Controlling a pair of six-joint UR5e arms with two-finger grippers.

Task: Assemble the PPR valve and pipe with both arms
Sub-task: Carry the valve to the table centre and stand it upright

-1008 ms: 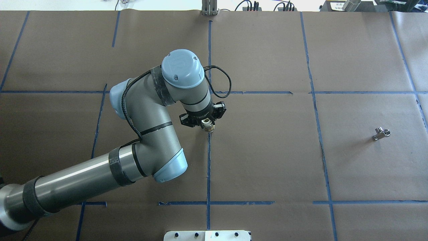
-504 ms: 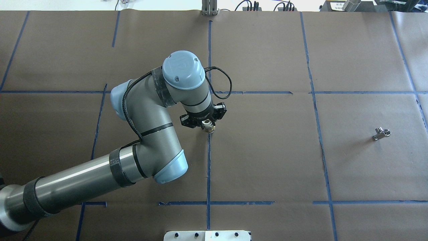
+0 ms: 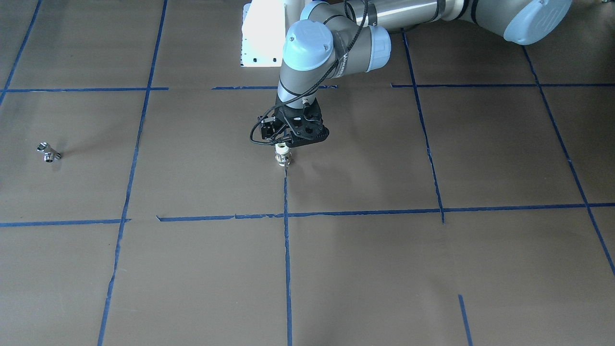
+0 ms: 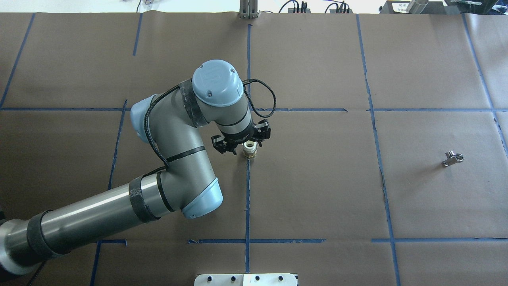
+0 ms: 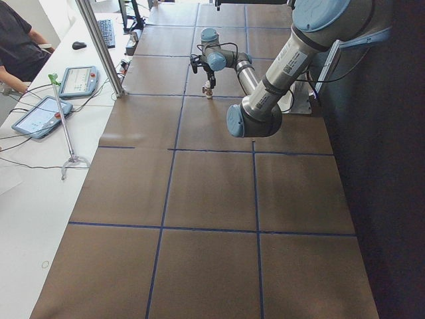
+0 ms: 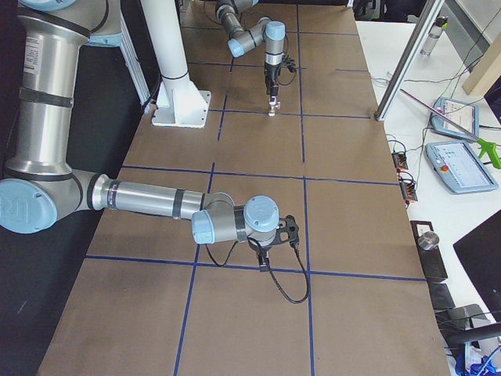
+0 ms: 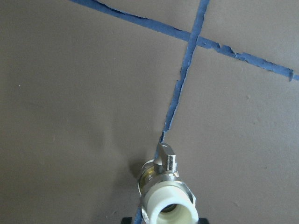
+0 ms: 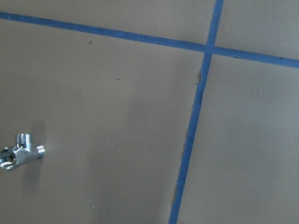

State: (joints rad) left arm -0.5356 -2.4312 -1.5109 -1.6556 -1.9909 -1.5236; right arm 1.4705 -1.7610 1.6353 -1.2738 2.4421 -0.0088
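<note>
The valve (image 4: 249,150), with a brass body and a white plastic top, stands upright on the brown table at its centre. It also shows in the front view (image 3: 282,158) and the left wrist view (image 7: 167,205). My left gripper (image 4: 243,143) hangs straight over the valve. Its jaws stand open on either side of the white top, with a small gap. A small silver metal fitting (image 4: 453,158) lies far to the right, also in the right wrist view (image 8: 21,154). My right gripper (image 6: 260,247) shows mainly in the exterior right view, low over the table. I cannot tell whether it is open or shut.
Blue tape lines (image 4: 247,198) divide the brown paper into squares. The white pedestal plate (image 4: 246,279) sits at the robot's edge. Beyond the far edge are a metal post (image 5: 99,46), tablets (image 5: 40,116) and an operator (image 5: 20,46).
My left gripper's jaws have spread. The valve's white top, half covered before, now shows whole. The fitting has not moved.
</note>
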